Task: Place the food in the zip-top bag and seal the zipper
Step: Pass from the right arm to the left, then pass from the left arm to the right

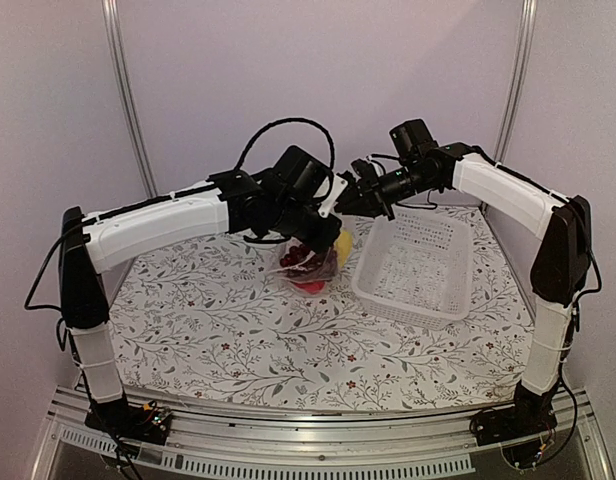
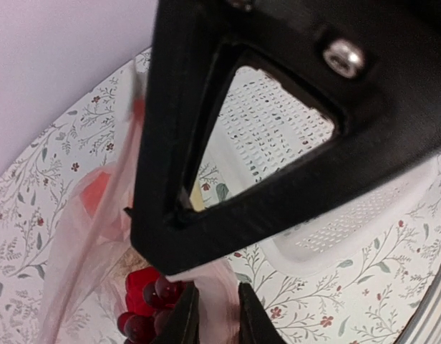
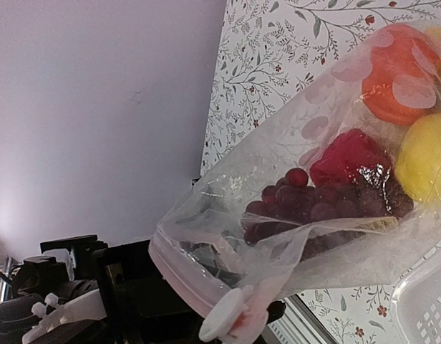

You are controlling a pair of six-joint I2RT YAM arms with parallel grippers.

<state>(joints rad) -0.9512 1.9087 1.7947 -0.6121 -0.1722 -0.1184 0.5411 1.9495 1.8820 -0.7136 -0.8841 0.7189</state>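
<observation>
The clear zip-top bag [image 1: 310,262] hangs above the table between both grippers. It holds the food: a dark grape bunch [image 3: 313,204], a red pepper [image 3: 349,158], an orange fruit [image 3: 399,79] and a yellow piece [image 3: 424,158]. The pinkish zipper strip [image 3: 181,276] runs along the bag's mouth and ends at a white slider tab [image 3: 224,322]. My left gripper [image 2: 219,315] is shut on the bag's plastic edge just above the grapes [image 2: 145,315]. My right gripper [image 1: 350,205] is closed at the slider end of the zipper. Its fingers are mostly hidden in its own view.
A white perforated basket [image 1: 418,265] stands on the floral tablecloth right of the bag, and also shows in the left wrist view [image 2: 278,136]. The right gripper's black body [image 2: 278,208] fills much of the left wrist view. Walls stand close behind.
</observation>
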